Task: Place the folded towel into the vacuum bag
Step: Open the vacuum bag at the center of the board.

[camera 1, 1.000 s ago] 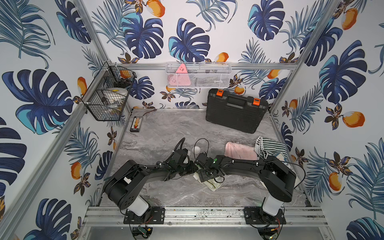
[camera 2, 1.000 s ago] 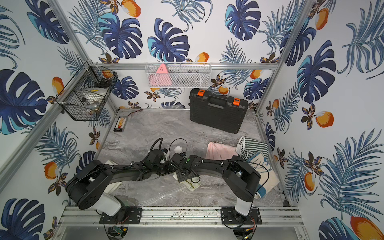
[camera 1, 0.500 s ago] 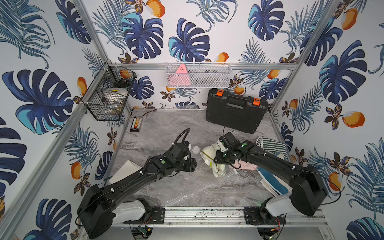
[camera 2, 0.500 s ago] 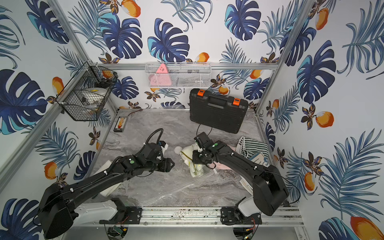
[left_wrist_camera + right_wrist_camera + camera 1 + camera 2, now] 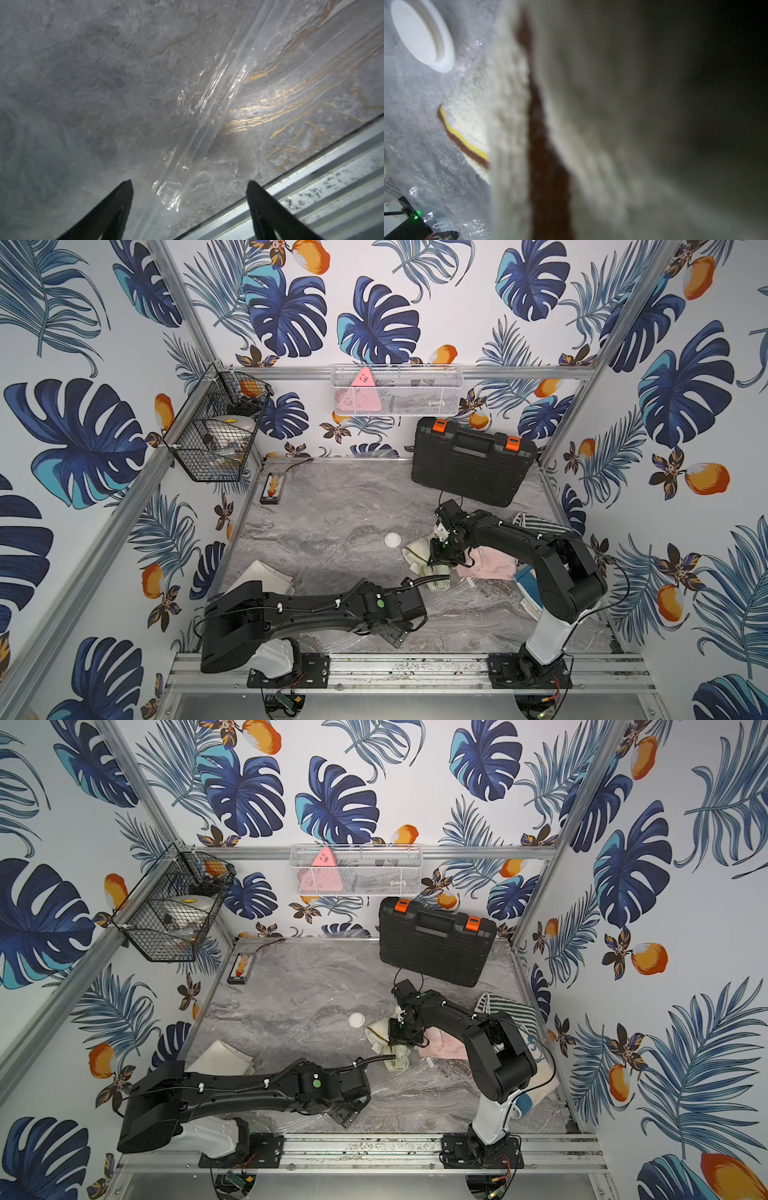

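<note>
Towel [image 5: 415, 553], cream and bunched, is lying just beside the white valve cap [image 5: 392, 539] of the clear bag [image 5: 239, 87], and the right gripper [image 5: 435, 561] is clamping it. Left gripper [image 5: 189, 184], well apart from the cap, is hovering over the bag's zip strip [image 5: 209, 116], fingers spread wide.

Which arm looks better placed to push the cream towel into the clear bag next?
Probably the right arm: the right gripper grips the towel beside the white cap of the bag; the left gripper hangs open, empty, over the zip strip by the front rail.
</note>
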Tool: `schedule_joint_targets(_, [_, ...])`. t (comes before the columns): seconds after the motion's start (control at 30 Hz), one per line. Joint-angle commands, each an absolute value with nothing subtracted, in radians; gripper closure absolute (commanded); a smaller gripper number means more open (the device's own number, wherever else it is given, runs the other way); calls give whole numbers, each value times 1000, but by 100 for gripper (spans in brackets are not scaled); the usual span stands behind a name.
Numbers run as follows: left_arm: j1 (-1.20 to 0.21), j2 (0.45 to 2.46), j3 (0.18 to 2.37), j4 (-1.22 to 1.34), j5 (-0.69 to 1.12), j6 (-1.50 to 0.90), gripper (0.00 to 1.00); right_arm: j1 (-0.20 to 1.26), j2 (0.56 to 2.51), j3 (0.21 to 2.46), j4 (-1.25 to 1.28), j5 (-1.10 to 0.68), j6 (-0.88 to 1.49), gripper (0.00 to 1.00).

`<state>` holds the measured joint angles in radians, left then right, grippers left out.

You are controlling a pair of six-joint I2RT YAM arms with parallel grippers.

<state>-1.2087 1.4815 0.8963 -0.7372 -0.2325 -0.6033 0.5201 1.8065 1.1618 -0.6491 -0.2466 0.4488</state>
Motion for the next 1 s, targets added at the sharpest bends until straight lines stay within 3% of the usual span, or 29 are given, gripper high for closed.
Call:
schedule_joint_targets(0.0, [-1212, 1518, 907, -790, -329, -586, 11, 499, 1828, 1159, -665, -172, 413, 86])
schedule_joint_targets(0.47, [-1197, 1548, 914, -790, -372, -470, 30, 474, 1841, 1144, -660, -161, 385, 86])
schedule_joint_targets(0.73, [-1213, 1554, 920, -767, -228, -469, 9, 469, 1839, 1143, -667, -153, 377, 86])
schedule_joint_targets(0.97, [-1198, 1633, 940, -826, -331, -471, 12, 468, 1855, 1144, -663, -150, 372, 86])
